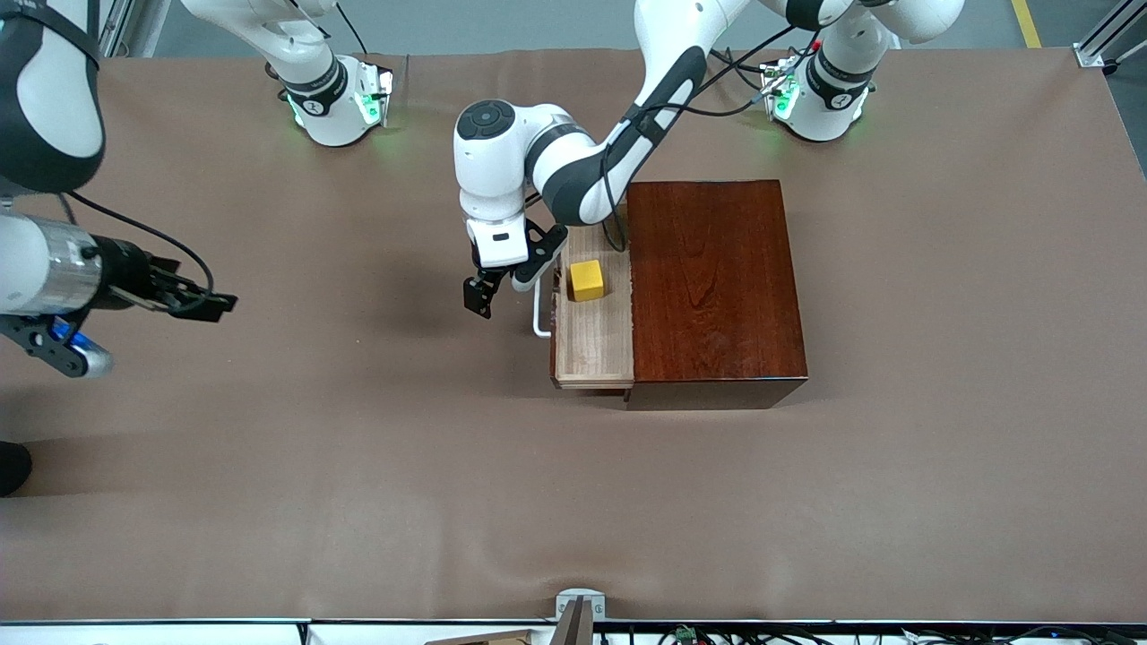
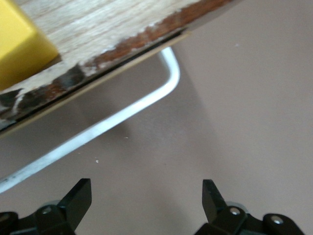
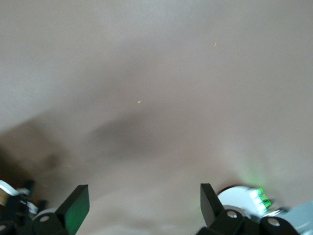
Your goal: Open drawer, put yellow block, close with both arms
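Yellow block (image 1: pixel 588 279), bright cube in pale pulled-out drawer (image 1: pixel 595 345); left hand (image 1: pixel 494 288) and right hand (image 1: pixel 204 302) both released.

A small bright yellow cube (image 1: pixel 588 279) is showing against the pale, fine-grained light-wood tray of the drawer (image 1: pixel 593 345), which is carrying a white U-shaped bar handle (image 1: pixel 539 315). The box (image 1: pixel 712 287) is gleaming a glossy dark reddish-brown with darker grain streaks, and the table covering (image 1: pixel 358 466) is lying a plain matte brown. The two white jointed arms are wearing black joint bands and black grippers, the left one (image 1: pixel 491 291) and the right one (image 1: pixel 202 303), with green light glowing at their round bases (image 1: pixel 345 112).
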{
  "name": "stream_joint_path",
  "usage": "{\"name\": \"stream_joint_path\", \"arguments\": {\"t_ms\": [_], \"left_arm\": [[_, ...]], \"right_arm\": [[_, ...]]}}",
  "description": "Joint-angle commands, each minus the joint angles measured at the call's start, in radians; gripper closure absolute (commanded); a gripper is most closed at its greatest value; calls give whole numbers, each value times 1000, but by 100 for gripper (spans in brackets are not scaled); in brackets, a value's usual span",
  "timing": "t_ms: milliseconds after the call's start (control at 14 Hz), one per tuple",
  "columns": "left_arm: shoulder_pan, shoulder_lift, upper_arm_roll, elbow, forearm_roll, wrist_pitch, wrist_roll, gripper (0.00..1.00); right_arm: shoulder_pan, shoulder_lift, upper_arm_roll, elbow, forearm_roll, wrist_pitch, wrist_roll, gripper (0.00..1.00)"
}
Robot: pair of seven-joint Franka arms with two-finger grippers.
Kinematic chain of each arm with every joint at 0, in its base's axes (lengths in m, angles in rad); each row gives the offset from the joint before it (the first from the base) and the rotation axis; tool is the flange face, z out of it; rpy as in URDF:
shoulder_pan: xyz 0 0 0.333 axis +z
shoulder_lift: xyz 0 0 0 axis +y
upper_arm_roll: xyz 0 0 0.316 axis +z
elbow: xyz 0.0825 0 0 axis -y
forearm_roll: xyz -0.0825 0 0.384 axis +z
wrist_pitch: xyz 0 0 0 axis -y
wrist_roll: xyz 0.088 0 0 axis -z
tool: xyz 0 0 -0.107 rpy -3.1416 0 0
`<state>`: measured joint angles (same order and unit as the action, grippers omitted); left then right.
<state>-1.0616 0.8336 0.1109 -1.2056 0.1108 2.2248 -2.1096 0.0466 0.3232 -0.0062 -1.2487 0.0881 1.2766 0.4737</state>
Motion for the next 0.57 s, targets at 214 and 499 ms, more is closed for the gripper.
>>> {"name": "stream_joint_path", "arguments": {"t_ms": [214,499], "left_arm": [[-11,18,19,26,27,-174,-58,0],[-9,-2,39,26,55,-319,-49,0]], "right_arm": [[-13,-127,0,-21,-88,-17,-292,0],[-13,-180,-50,-70,-93,0,-475,0]]}}
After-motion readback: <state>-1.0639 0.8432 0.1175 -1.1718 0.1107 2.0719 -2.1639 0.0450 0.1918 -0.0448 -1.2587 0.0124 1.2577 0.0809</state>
